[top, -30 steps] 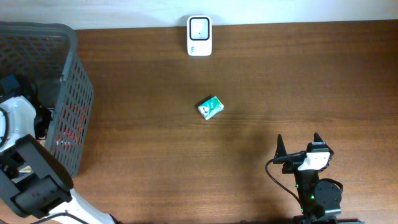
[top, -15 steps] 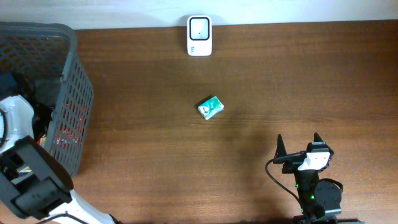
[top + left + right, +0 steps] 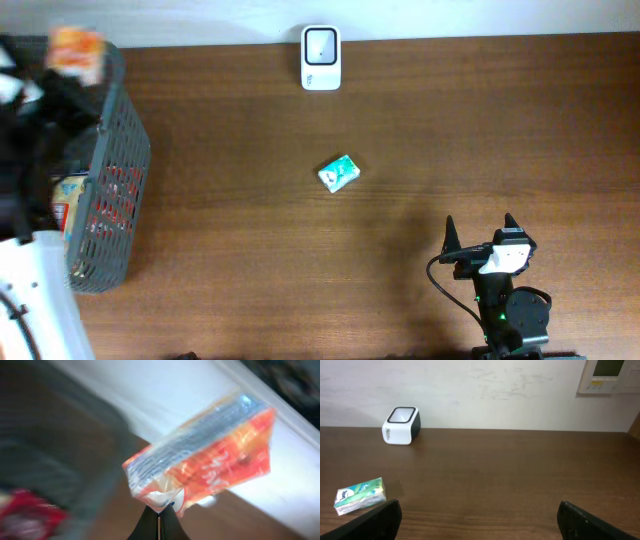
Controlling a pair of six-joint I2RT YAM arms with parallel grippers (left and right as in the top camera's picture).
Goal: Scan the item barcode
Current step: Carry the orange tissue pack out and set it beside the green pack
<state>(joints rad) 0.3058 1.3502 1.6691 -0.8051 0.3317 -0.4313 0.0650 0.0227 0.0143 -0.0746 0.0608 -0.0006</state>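
Up at the far left corner, the left gripper (image 3: 158, 516) pinches shut on a corner of the orange packet (image 3: 210, 460), above the basket (image 3: 128, 150) rim. The right gripper (image 3: 481, 230) sits wide open, holding nothing, by the near edge; bare table (image 3: 230, 260) separates scanner (image 3: 321, 58) and green pack (image 3: 339, 173).

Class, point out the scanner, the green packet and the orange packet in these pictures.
scanner (image 3: 321, 58), overhead view, middle of its white casing.
green packet (image 3: 339, 173), overhead view, middle of its top face.
orange packet (image 3: 210, 465), left wrist view, middle of its printed side.
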